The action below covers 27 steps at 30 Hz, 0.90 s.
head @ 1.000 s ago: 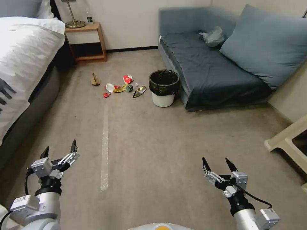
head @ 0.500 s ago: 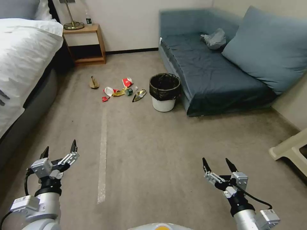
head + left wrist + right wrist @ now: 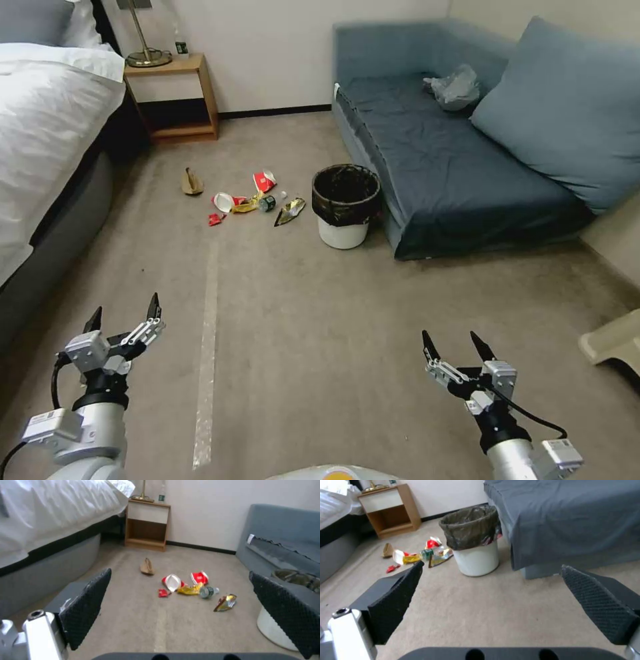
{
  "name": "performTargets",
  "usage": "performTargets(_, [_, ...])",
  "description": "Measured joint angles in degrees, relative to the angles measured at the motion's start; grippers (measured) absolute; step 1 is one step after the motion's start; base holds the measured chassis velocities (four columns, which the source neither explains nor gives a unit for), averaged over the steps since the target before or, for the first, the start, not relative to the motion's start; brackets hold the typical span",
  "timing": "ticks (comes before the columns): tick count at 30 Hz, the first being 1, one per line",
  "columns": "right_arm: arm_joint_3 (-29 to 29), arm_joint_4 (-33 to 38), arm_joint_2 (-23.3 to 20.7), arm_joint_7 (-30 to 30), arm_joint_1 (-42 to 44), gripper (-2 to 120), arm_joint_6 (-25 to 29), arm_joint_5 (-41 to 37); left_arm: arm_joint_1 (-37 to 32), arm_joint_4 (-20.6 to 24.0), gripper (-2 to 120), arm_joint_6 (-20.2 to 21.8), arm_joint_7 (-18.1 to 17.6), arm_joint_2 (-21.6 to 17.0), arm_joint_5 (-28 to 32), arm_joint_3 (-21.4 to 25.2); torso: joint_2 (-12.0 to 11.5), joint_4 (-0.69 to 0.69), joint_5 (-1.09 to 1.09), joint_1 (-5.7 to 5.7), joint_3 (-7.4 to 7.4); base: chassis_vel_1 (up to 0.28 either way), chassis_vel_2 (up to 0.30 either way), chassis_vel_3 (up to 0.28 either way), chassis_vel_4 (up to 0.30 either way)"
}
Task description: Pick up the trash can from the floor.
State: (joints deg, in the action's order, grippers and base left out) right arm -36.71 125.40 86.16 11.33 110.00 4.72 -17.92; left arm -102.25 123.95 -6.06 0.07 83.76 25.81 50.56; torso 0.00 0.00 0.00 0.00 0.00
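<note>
The left gripper (image 3: 123, 319) and right gripper (image 3: 455, 345) are held low with fingers spread apart, and nothing is gripped. Well ahead of both, nearer the right one, the trash can (image 3: 345, 205) is seen upright on the floor (image 3: 320, 320) beside the sofa (image 3: 440, 167). No pickup is judged begun; the approach, grasp and lift are all left.

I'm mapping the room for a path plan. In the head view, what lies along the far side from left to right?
Bed → nightstand → litter → trash can → sofa.
</note>
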Motion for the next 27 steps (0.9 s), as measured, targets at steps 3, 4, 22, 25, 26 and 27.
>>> performTargets(3, [0.0,-0.2,0.0,0.0,-0.1,100,0.0,0.0,0.1,-0.2,100,0.0,0.0,0.0,0.0,-0.1,0.0,-0.01,0.0,0.0,0.0,-0.143,0.136,0.132,-0.144])
performTargets(4, [0.0,-0.2,0.0,0.0,-0.1,100,0.0,0.0,0.1,-0.2,100,0.0,0.0,0.0,0.0,-0.1,0.0,-0.01,0.0,0.0,0.0,-0.17,0.136,0.133,-0.137])
performTargets(22, [-0.1,-0.3,0.2,0.0,-0.1,100,0.3,0.0,0.3,-0.7,100,0.0,0.1,-0.2,0.0,-0.3,0.0,0.0,0.03,0.0,0.0,-0.16,0.159,0.156,-0.151])
performTargets(25, [-0.2,-0.3,0.2,0.0,0.0,100,0.3,0.0,0.3,-0.8,100,0.0,0.1,-0.2,0.0,-0.4,0.0,-0.01,0.02,0.0,0.0,-0.159,0.154,0.156,-0.158])
performTargets(26, [-0.2,-0.3,0.3,0.0,0.0,100,0.3,0.0,0.3,-0.8,100,0.0,0.1,-0.2,0.0,-0.4,0.0,-0.01,-0.02,0.0,0.0,-0.129,0.17,0.14,-0.168])
performTargets(27, [-0.2,-0.2,0.3,0.0,0.0,100,0.3,0.0,0.4,-0.9,100,0.0,0.1,-0.2,0.0,-0.4,0.0,0.01,-0.02,0.01,0.0,-0.129,0.182,0.149,-0.161])
